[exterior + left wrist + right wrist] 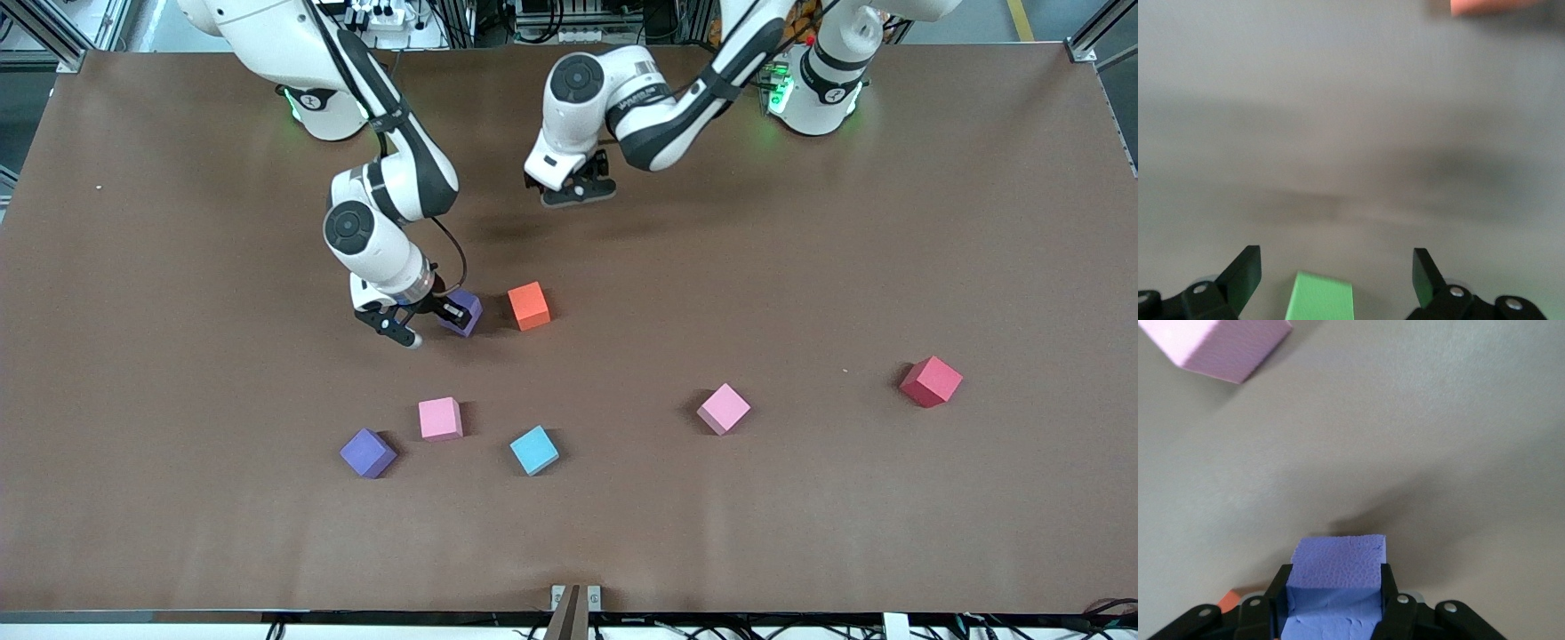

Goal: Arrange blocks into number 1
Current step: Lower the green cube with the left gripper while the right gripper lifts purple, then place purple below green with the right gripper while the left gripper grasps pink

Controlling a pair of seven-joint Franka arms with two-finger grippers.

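- My right gripper is clenched on a purple block, low at the table, just beside the orange block.
- My left gripper hangs released over the table near the arm bases, jaws spread wide with a green block between them, touching neither finger.
- A second purple block, a pink block and a light blue block sit nearer the front camera than the orange one.
- Another pink block and a red block lie toward the left arm's end, well apart from each other.
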